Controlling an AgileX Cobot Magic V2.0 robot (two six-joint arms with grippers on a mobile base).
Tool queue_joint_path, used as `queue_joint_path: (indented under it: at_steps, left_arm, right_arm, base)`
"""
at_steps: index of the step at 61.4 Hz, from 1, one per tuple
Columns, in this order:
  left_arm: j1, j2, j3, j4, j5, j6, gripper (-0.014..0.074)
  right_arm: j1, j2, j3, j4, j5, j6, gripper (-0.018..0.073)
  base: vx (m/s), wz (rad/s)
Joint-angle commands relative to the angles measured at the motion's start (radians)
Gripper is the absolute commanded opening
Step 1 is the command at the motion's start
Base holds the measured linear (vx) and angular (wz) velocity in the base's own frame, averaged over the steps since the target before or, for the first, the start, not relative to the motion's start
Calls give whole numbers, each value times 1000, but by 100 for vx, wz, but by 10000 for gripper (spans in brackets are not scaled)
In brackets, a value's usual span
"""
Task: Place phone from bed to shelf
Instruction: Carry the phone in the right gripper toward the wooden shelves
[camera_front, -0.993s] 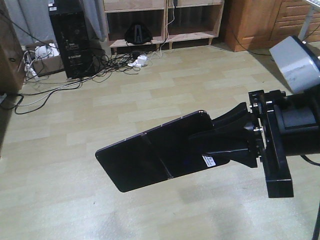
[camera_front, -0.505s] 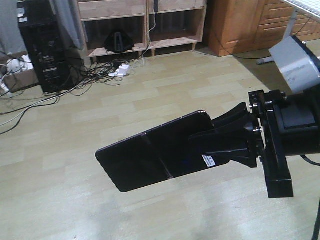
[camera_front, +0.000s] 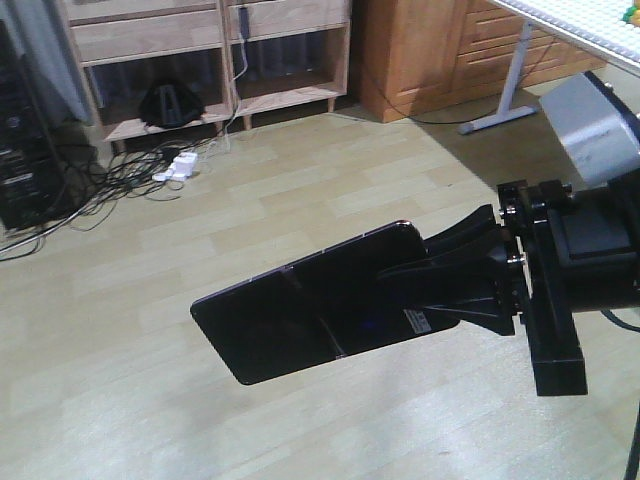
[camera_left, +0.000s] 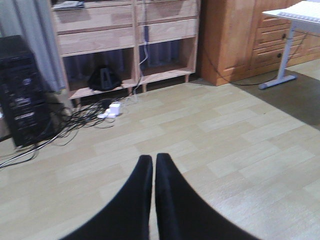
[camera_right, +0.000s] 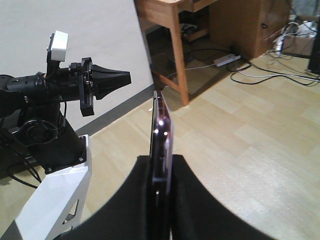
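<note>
The phone (camera_front: 300, 315), a glossy black slab with a seam across its middle and a small white sticker, hangs upright above the wood-look floor. My right gripper (camera_front: 405, 262) is shut on its right end. In the right wrist view the phone (camera_right: 161, 122) stands edge-on, clamped by the right gripper (camera_right: 161, 160). The pale wood shelf (camera_front: 200, 45) stands at the back left, far from the phone, and shows again as the shelf (camera_left: 125, 37) ahead of my left gripper (camera_left: 153, 159), which is shut on nothing. The left gripper (camera_right: 125, 77) points ahead. The bed is out of view.
A black computer tower (camera_left: 22, 90) stands left of the shelf, with tangled cables and a white power strip (camera_left: 111, 110) on the floor before it. An orange-brown cabinet (camera_front: 430, 50) and a white desk leg (camera_front: 510, 90) are at the back right. A wooden table leg (camera_right: 178, 55) stands beyond the phone.
The background in the front view has slid to the left, with the shelf and tower shifting left and the cabinet and desk coming in. The right gripper and phone keep the same place in the frame.
</note>
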Motion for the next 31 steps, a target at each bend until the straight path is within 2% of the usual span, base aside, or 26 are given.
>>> queue_joint_path:
  at_steps: [1,31]
  left_arm:
    - [-3,-5,2,-7,-73,-4,1]
    - [-3,-5,2,-7,-73,-4,1]
  right_arm:
    - [-2,-21,-27,95,72,2,-1]
    - [-2,-21,-27,95,72,2,-1]
  base:
    - [32,-27]
    - [31,-23]
